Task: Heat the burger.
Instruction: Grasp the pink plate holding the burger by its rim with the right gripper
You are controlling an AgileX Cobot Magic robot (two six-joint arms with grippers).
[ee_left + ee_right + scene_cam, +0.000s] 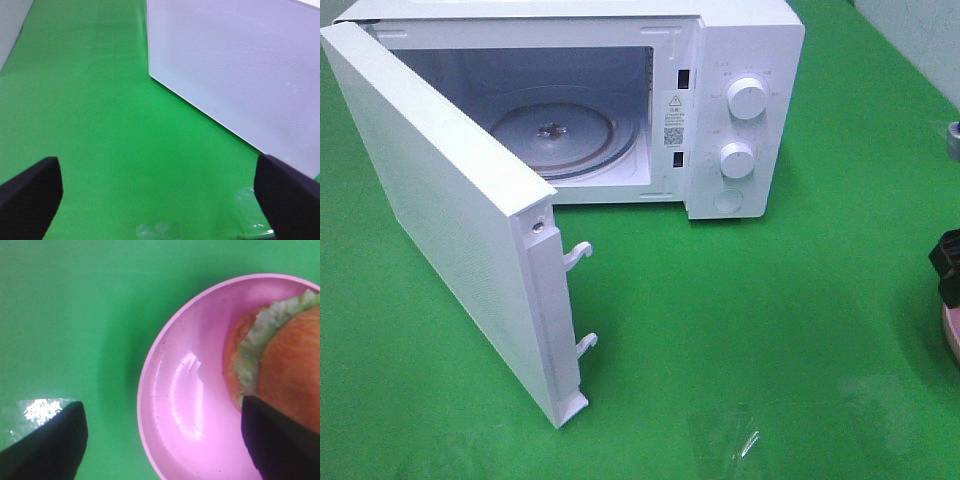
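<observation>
Exterior high: green tabletop [770, 320] w/ open microwave [745, 45]; burger [290, 365] on plate [185, 390].

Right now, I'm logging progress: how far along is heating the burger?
Done: the microwave door stands open, glass turntable bare. In hand: the right gripper, open, hovers over the pink plate with the burger on it, nothing gripped. To do: load the burger, shut the door, start heating.
</observation>
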